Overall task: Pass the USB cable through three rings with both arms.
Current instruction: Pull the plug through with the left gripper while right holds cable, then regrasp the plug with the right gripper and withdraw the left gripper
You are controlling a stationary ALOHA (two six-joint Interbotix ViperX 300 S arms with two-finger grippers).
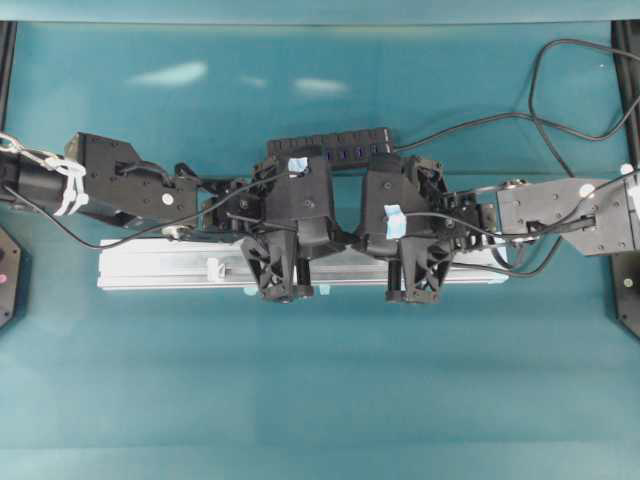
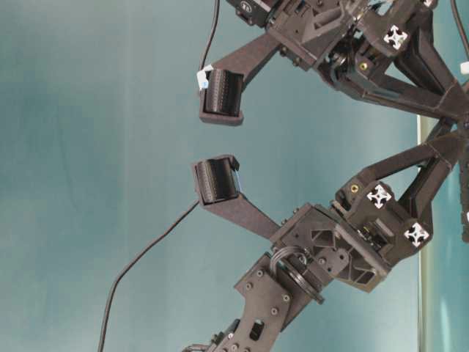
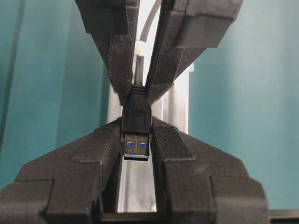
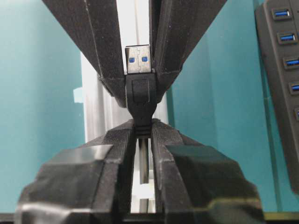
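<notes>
USB cable (image 3: pixel 136 119), two grippers pinching plug

One camera looks straight down on my table (image 1: pixel 320 400); another sits low, sideways; my wrist cameras face each other, sharing the plug (image 3: pixel 136 122).

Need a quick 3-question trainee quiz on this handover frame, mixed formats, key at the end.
1. True or false: only the left gripper is shut on the USB cable.
2. What do the left gripper's fingers clamp? A) the cable's plug B) a ring C) nothing
3. In the right wrist view, what lies to the right of the rail?

Key: 1. False: the right gripper is also shut on it, at the neck just behind the plug. 2. A. 3. The multi-port hub.
</notes>
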